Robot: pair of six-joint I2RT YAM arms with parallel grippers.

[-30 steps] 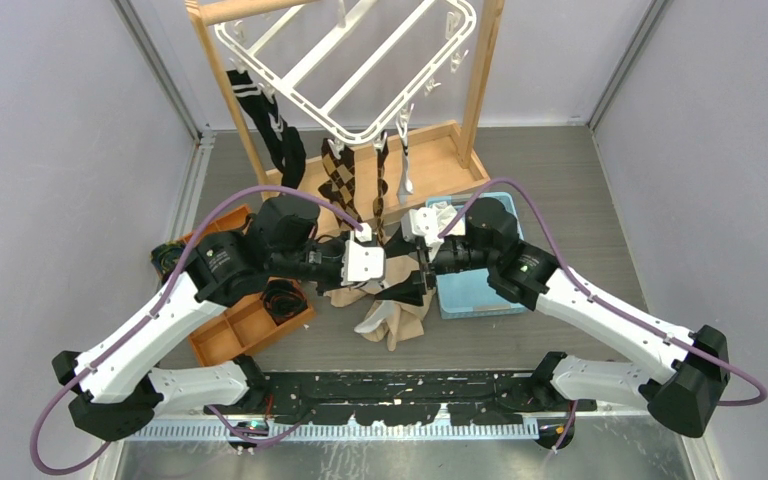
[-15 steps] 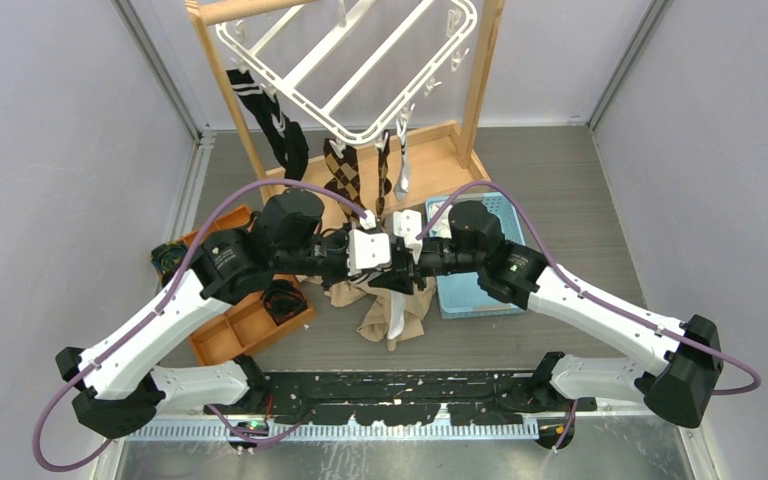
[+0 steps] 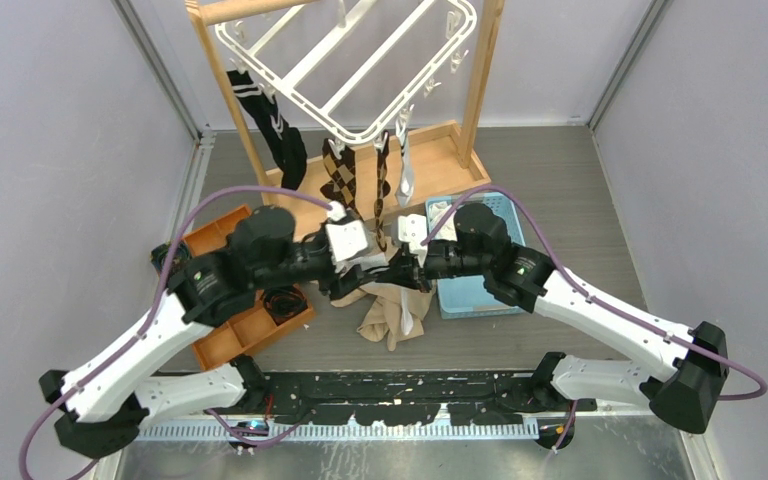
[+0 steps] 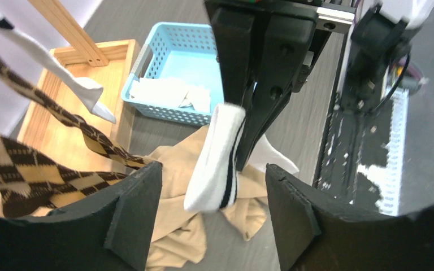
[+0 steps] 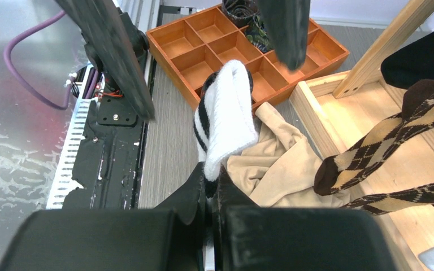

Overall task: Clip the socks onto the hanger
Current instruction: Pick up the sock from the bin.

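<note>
My right gripper is shut on one end of a white sock with black bands, which hangs from it above the floor. My left gripper faces it, open, with that sock loose between its fingers and touching neither. In the top view the two grippers, left and right, meet at the middle. The white hanger hangs tilted at the back. A black striped sock, brown argyle socks and a white sock dangle from its clips.
A beige cloth lies crumpled under the grippers. A blue basket holding white items sits to the right, an orange divided tray to the left. The wooden stand and its base box carry the hanger behind.
My right gripper has shut on the white banded sock. My left gripper has opened and let the sock go.
</note>
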